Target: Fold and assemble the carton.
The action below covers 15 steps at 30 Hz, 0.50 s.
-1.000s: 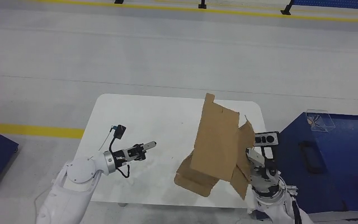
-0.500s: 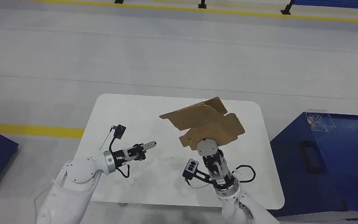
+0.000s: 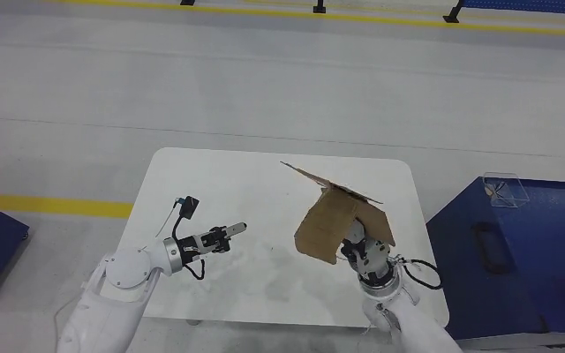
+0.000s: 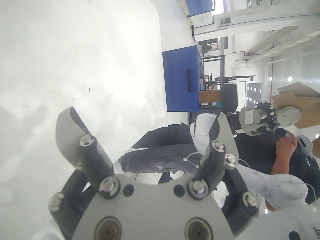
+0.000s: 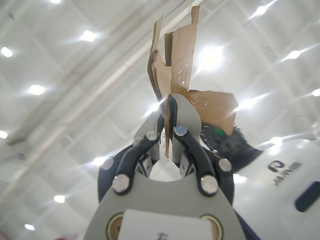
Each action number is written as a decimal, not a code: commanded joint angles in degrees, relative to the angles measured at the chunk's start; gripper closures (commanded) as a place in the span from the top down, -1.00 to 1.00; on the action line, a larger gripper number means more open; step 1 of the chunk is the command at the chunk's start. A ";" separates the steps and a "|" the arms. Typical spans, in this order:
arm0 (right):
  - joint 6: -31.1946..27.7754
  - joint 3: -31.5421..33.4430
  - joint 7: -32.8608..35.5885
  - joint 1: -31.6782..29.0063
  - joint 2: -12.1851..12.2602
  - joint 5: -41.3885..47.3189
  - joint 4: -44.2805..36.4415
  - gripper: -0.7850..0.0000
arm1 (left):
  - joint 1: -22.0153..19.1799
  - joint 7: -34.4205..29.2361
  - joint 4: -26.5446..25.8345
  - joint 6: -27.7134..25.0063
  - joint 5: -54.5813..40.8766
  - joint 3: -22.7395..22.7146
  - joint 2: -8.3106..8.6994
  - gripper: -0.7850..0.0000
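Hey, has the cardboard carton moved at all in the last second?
Yes. The carton, clamped in the right gripper, has swung back: its lower end was near the table's front edge and now hangs farther in, toward the table's middle.

From above, the carton (image 3: 334, 225) covers the fingertips of the right gripper (image 5: 168, 117) clamped on it. In the left wrist view it runs off the frame edge; edge-on, its layers seem too bunched to count.
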 commanded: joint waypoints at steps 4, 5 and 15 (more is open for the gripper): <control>-13.10 6.50 3.06 -1.48 0.77 -18.48 2.54 -1.00 | 0.00 0.00 0.00 0.00 0.00 -0.01 0.00 1.00; -15.30 7.49 2.82 -1.77 0.85 -20.87 3.03 -1.00 | 0.00 0.00 0.00 0.00 0.00 -0.01 0.00 1.00; -21.50 8.95 -0.95 -2.74 1.01 -33.23 5.34 -1.00 | 0.00 0.00 0.00 0.00 0.00 -0.01 0.00 1.00</control>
